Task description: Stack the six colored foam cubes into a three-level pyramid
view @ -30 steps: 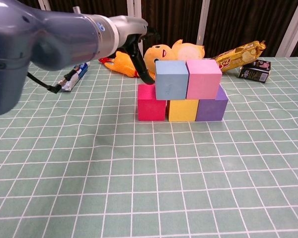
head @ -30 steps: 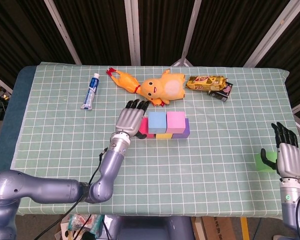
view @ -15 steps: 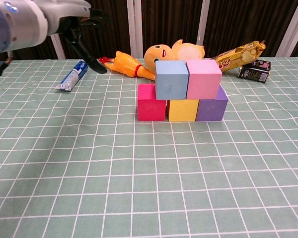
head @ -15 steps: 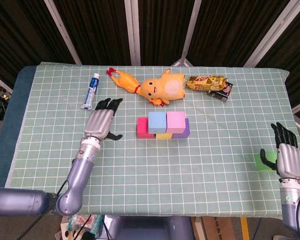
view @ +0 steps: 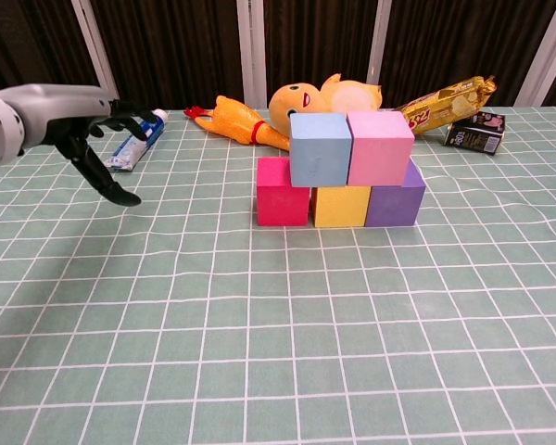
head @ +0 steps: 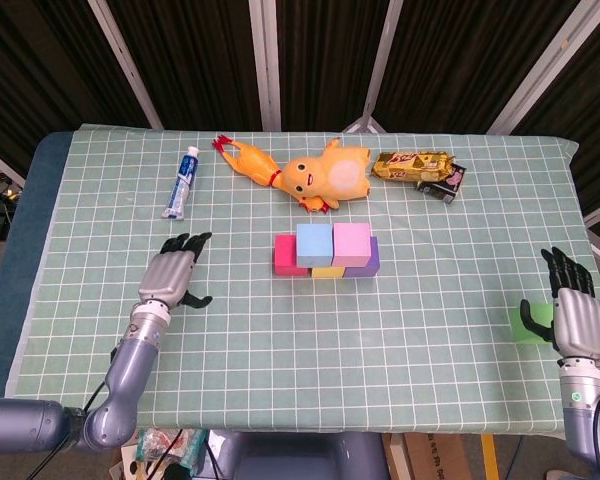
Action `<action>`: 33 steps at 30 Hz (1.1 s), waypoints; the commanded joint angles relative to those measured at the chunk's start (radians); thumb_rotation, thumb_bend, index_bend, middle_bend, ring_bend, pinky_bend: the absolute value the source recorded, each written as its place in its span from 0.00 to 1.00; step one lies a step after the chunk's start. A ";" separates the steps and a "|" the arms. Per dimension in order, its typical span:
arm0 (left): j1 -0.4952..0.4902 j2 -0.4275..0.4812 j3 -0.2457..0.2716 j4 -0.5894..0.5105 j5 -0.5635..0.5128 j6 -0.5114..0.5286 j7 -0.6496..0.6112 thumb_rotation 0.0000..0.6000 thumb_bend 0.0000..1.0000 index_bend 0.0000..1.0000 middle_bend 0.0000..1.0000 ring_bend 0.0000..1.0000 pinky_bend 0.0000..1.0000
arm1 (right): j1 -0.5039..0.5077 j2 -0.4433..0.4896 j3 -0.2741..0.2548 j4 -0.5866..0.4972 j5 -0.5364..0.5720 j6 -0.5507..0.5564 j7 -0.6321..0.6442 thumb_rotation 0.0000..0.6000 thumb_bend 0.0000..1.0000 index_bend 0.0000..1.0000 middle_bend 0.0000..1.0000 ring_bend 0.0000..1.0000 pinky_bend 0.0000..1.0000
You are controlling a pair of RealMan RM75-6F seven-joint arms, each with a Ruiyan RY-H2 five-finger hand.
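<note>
Foam cubes [head: 326,250] stood two levels high; left hand [head: 170,276] hovered empty, fingers apart; right hand [head: 577,316] likewise, beside green cube [head: 525,324].

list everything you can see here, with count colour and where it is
foam cubes: five stacked mid-table; red, yellow, purple below, blue and pink on top
green cube: one, near the table's right edge, beside the right robot hand
toothpaste tube: one, white and blue, far left
rubber chicken: one, orange, lying behind the stack
plush duck: one, yellow, behind the stack
snack pack: one, gold, far right
small carton: one, dark, beside the snack pack
table: one, green checked cover
left robot hand: empty, fingers apart, left of the stack
right robot hand: empty, fingers apart, at the right edge
</note>
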 commanded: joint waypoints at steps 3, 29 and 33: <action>-0.002 -0.056 0.011 0.072 -0.026 -0.036 0.003 1.00 0.26 0.00 0.11 0.01 0.03 | 0.001 0.001 0.000 -0.002 0.005 -0.005 -0.003 1.00 0.47 0.00 0.00 0.00 0.00; -0.101 -0.275 -0.043 0.310 -0.133 -0.131 0.103 1.00 0.27 0.00 0.12 0.01 0.03 | 0.004 0.003 0.000 -0.004 0.014 -0.014 0.001 1.00 0.47 0.00 0.00 0.00 0.00; -0.116 -0.299 -0.057 0.328 -0.139 -0.135 0.113 1.00 0.27 0.00 0.12 0.01 0.03 | 0.004 0.002 -0.001 -0.004 0.014 -0.013 0.001 1.00 0.47 0.00 0.00 0.00 0.00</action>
